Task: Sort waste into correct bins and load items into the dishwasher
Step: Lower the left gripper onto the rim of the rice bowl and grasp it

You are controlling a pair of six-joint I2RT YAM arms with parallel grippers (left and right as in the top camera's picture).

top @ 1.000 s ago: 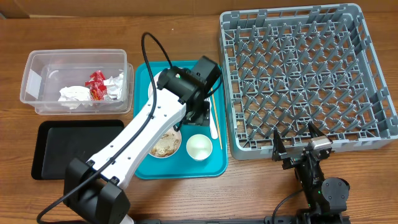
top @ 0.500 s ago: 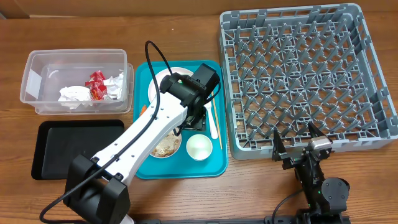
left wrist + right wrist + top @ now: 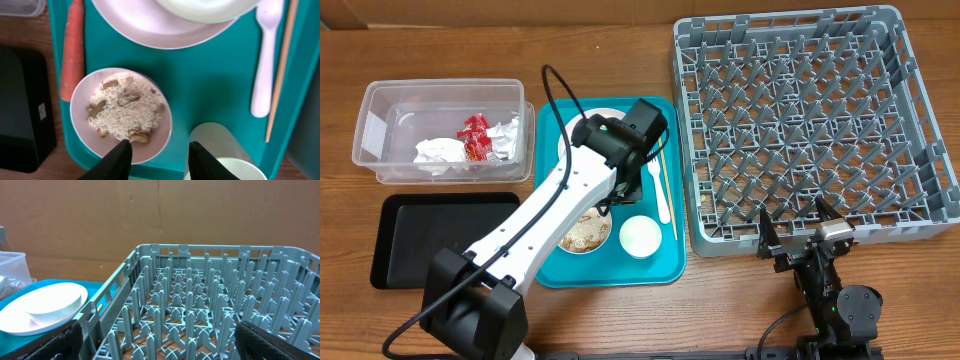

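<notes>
My left gripper [image 3: 160, 151] hangs over the near edge of a pale pink bowl [image 3: 95, 85] holding rice scraps [image 3: 125, 112]. Both fingers are above the bowl, near the white cup [image 3: 225, 157]; the jaws are narrowed but still apart. An orange carrot [image 3: 73, 47], a white fork [image 3: 265, 55] and a wooden stick [image 3: 282, 65] lie on the teal tray [image 3: 210, 90]. Stacked plates [image 3: 165, 30] lie beyond. The clear tub [image 3: 442, 100] holds a red wrapper [image 3: 475, 137] and napkins [image 3: 440, 152]. My right gripper [image 3: 804, 232] is open and empty at the grey rack [image 3: 810, 120].
A black tray [image 3: 430, 235] lies in front of the clear tub at the left. The rack's pegs [image 3: 210, 305] stand right before the right gripper [image 3: 167, 347], with the plates [image 3: 40, 307] seen past the rack's left wall. A cardboard wall stands at the back.
The left gripper's jaws have narrowed above the bowl, and the wrist has shifted slightly over the teal tray. The right arm has not moved.
</notes>
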